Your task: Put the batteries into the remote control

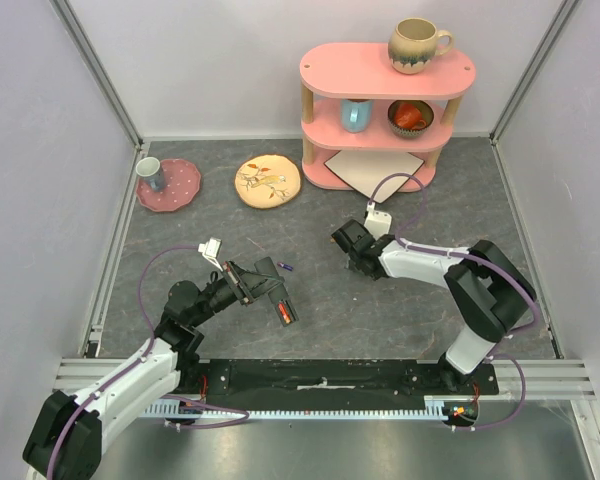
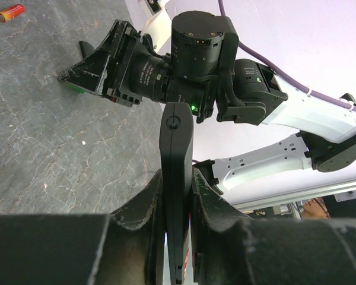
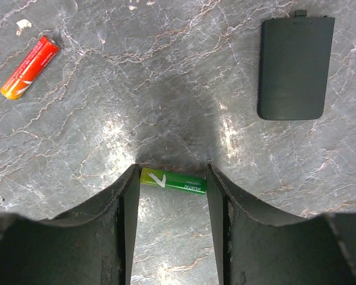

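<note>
My left gripper (image 2: 177,176) is shut on the slim black remote control (image 2: 175,142), held edge-on and pointing away from the wrist. From above, the remote (image 1: 277,300) sticks out of the left gripper (image 1: 252,283) with a red cell (image 1: 284,314) showing in its bay. My right gripper (image 3: 173,173) is down at the table. Its fingers press the two ends of a green battery (image 3: 173,181). An orange-red battery (image 3: 29,67) and the black battery cover (image 3: 295,68) lie on the table beyond it. A tiny purple battery (image 1: 288,267) lies between the arms.
A pink shelf (image 1: 380,70) with mugs and a bowl stands at the back right, with a white board (image 1: 373,170) leaning at its foot. A pink plate (image 1: 180,190) holding a cup and a yellow plate (image 1: 268,181) sit at the back left.
</note>
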